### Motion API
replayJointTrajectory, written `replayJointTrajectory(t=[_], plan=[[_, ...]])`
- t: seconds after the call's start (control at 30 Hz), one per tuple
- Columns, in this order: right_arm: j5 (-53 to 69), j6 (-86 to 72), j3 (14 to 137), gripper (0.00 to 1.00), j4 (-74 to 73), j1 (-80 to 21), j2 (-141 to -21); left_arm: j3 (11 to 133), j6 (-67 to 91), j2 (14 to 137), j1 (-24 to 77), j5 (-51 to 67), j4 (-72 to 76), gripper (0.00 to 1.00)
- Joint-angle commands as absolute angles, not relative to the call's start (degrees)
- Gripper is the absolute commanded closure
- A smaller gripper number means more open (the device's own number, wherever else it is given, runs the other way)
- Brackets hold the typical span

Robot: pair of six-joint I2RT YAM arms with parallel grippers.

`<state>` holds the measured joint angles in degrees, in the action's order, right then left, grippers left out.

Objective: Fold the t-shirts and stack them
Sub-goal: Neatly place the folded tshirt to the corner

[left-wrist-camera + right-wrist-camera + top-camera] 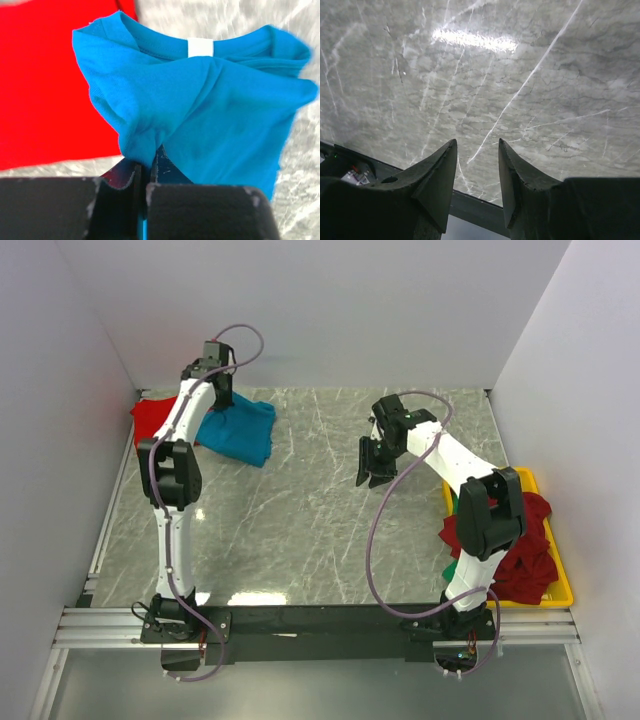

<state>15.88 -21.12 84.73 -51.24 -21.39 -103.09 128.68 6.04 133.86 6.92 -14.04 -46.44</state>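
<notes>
Our left gripper has its fingers pressed together on a small fold of the teal t-shirt, and that narrow pinch is our first worry. Only a bunched bit of cloth sits between the pads. The rest of the shirt hangs from the raised fingers, collar and white label on the far side. If the arm pulls quickly, we think the fold could slide out and the shirt would drop in a heap.

Just to the left of the gripper lies the red t-shirt, flat, with the teal cloth at or over its edge. We cannot tell whether the two touch. If they do, dragging the teal one could catch the red one and rumple it.

Well away to the right, our right gripper hangs over bare table with its jaws partly spread and nothing between them. It is too far off to steady the teal shirt, so a one-handed fold may come out skewed.

Beyond it, the dark red t-shirts wait heaped in the yellow tray, some spilling over its rim.
</notes>
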Motion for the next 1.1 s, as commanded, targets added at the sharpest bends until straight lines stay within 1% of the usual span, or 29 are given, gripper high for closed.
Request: replayJointTrajectory(t=[0.0, 0.17, 0.6, 0.9, 1.07], plan=[[17.4, -20.2, 84.1, 0.54, -50.5, -21.8, -101.2, 133.8, 3.6, 132.4, 4.8, -10.7, -41.6, 1.00], [18.4, -20.2, 82.1, 0.54, -49.6, -21.7, -100.3, 135.2, 4.0, 132.7, 2.4, -6.6, -39.4, 1.00], [17.8, -20.0, 83.2, 0.54, -50.4, -21.8, -101.1, 139.5, 10.0, 132.2, -5.8, 4.5, -35.0, 1.00], [17.3, -20.0, 84.5, 0.54, -51.2, -22.0, -102.0, 136.4, 13.6, 130.8, -10.9, 14.0, -33.5, 1.00], [16.9, -20.0, 85.0, 0.54, -51.6, -22.5, -102.4, 135.8, 14.0, 131.4, -12.7, 15.5, -34.6, 1.00]])
